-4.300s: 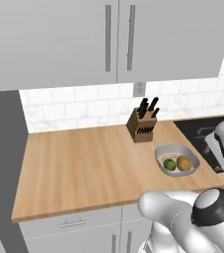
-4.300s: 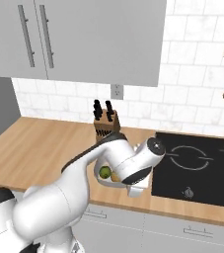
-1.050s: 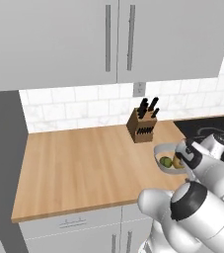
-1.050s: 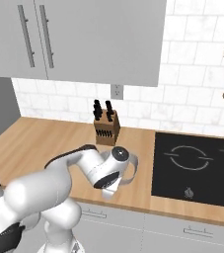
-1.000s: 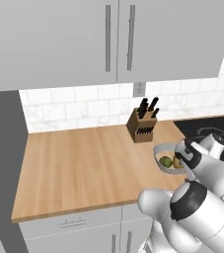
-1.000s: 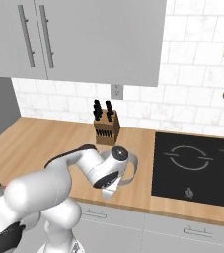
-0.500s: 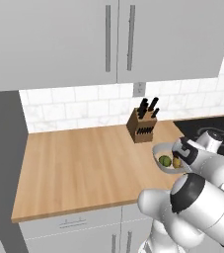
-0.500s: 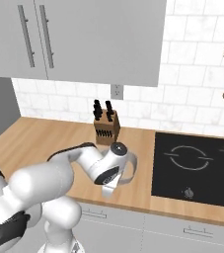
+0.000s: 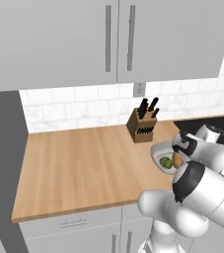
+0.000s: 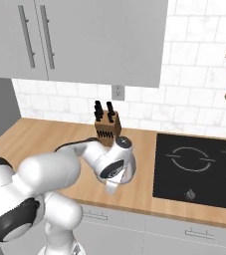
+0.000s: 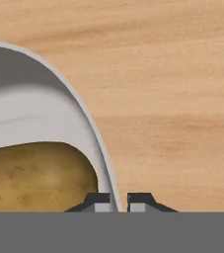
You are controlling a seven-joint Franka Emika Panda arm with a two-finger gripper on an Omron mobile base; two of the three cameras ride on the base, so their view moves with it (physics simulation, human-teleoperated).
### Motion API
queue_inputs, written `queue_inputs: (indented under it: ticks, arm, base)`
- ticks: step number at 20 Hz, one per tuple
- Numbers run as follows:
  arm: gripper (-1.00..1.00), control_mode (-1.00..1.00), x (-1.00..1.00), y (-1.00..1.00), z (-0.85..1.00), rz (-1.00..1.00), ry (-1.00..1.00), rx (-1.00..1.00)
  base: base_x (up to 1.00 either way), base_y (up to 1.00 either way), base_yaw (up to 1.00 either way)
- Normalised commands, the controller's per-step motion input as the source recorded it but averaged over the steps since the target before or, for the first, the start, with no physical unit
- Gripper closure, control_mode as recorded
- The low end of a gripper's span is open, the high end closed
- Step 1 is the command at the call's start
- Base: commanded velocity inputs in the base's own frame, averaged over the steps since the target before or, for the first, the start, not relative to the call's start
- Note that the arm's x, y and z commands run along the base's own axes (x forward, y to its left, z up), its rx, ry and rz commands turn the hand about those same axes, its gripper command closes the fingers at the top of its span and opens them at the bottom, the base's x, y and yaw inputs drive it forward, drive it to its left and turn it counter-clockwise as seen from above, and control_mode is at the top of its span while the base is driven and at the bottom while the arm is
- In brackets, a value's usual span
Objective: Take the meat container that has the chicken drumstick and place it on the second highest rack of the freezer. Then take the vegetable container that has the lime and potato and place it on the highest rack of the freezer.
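Observation:
The vegetable container (image 9: 159,149) is a pale grey bowl on the wooden counter, right of the knife block. It holds the green lime (image 9: 166,161) and the yellow-brown potato (image 9: 176,159). In the hand view my gripper (image 11: 117,202) is shut on the vegetable container's thin rim (image 11: 91,129), one fingertip inside by the potato (image 11: 34,177) and one outside over the wood. In the left base view my hand (image 9: 186,145) sits over the bowl's right side. The meat container, the chicken drumstick and the freezer's racks are out of view.
A wooden knife block (image 9: 144,126) stands just behind the bowl, against the white tiled wall. A black cooktop (image 10: 199,167) lies to the right. Grey wall cabinets (image 9: 113,39) hang above. A tall dark grey unit (image 9: 0,148) closes the counter's left end.
Over the last second the jaws have gone from wide open to shut on the bowl's rim. The arm has risen slightly; the bowl is tilting and starting to lift with the hand.

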Motion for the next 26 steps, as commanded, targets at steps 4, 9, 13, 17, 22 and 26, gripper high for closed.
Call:
queue_inputs:
  ticks: [4, 9, 13, 17, 22, 26]
  arm:
    - [1.0, -1.0, 0.0, 0.02, -0.04, 0.0, 0.0, 0.0]
    - [1.0, -1.0, 0.0, 0.0, 0.03, 0.0, -0.01, 0.0]
    - [1.0, -1.0, -0.02, 0.0, 0.4, 0.0, -0.01, 0.0]
    - [1.0, -1.0, -0.01, 0.0, 0.66, 0.0, -0.01, 0.0]
    - [1.0, -1.0, -0.04, 0.04, 0.56, -0.06, 0.0, 0.02]
    - [1.0, -1.0, -0.1, 0.1, 0.49, -0.08, -0.01, 0.04]
  base:
    - [0.0, 0.0, 0.0]
    - [0.0, 0.0, 0.0]
    - [0.0, 0.0, 0.0]
    - [0.0, 0.0, 0.0]
    - [0.0, 0.0, 0.0]
    - [0.0, 0.0, 0.0]
